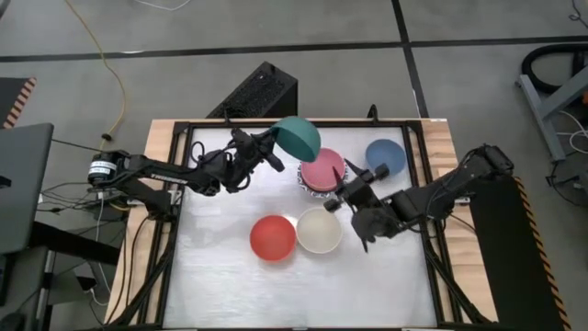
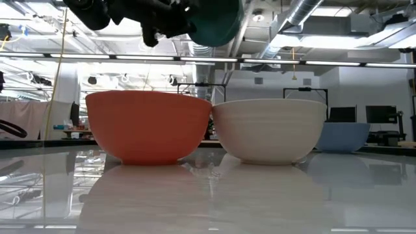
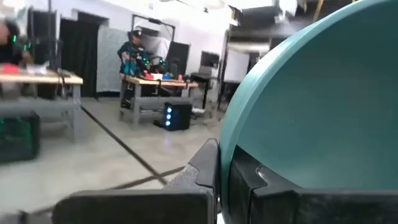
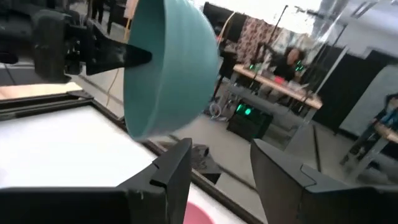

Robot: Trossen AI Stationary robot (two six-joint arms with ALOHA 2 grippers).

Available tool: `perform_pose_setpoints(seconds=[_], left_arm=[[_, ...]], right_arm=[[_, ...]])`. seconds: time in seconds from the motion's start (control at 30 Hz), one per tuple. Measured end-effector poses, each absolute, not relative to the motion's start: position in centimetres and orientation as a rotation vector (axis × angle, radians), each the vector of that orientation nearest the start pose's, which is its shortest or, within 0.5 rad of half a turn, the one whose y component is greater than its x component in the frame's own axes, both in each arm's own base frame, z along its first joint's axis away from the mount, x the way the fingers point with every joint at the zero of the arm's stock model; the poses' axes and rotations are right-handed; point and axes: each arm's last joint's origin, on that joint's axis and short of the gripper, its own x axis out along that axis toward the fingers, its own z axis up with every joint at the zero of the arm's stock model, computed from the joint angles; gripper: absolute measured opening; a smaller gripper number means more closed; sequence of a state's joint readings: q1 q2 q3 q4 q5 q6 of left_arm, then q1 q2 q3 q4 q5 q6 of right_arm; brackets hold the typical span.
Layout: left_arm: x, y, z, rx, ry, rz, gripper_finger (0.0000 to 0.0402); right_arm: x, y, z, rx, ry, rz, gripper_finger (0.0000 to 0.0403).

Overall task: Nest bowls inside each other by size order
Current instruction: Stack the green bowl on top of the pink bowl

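While its rim is pinched between the clenched jaws of the left gripper (image 1: 276, 140), the dark green bowl (image 1: 299, 136) is held tilted on its side in the air above the far part of the bench (image 1: 220, 285), just left of and beyond the pink bowl (image 1: 322, 169). In the left wrist view the rim is seen gripped between the two dark fingers (image 3: 205, 171), with the teal wall of the bowl filling the right part of the picture. The jaws of the right gripper (image 1: 354, 188) are spread apart with nothing between them, and are placed just right of the pink bowl, which is nested in a white bowl with a patterned rim (image 1: 307, 183). The blue bowl (image 1: 386, 156) is set at the far right. Nearer the front, the red bowl (image 1: 273, 237) and the cream bowl (image 1: 320, 229) are stood upright side by side, touching or almost so. A person (image 3: 132, 48) is seen at a table in the room beyond.
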State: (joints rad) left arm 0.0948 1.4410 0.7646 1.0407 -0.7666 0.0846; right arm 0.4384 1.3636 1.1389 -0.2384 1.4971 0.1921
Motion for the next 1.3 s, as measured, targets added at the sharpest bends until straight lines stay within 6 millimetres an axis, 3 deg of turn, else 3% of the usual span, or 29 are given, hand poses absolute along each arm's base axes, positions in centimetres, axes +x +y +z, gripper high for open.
perform_pose_setpoints(seconds=[0.17,0.33,0.47,0.57,0.73,0.93,1.3], left_arm=[[30.4,6.0,29.5,0.067,-0.175,0.810,0.0000],[30.6,9.5,30.0,0.058,-0.051,0.757,0.0000],[30.0,12.5,30.9,0.059,-0.072,0.695,0.0000],[29.4,13.7,31.2,0.014,-0.115,0.748,0.0000],[29.1,13.8,31.5,0.102,-0.102,0.941,0.0000],[29.2,13.0,31.9,0.200,-0.080,1.017,0.0000],[28.9,12.7,32.5,0.339,-0.039,1.153,0.0000]], right_arm=[[27.3,8.0,33.4,-0.183,0.187,-1.029,0.0182],[27.3,7.9,33.4,-0.174,0.184,-1.028,0.0182],[27.3,7.9,33.4,-0.176,0.186,-1.027,0.0182],[28.1,7.3,33.2,-0.166,0.189,-1.040,0.0182],[30.6,5.4,32.4,-0.226,0.222,-1.077,0.0182],[34.4,3.3,31.9,-0.312,0.190,-1.037,0.0182],[35.6,1.2,33.3,-0.464,0.078,-1.071,0.0182]])
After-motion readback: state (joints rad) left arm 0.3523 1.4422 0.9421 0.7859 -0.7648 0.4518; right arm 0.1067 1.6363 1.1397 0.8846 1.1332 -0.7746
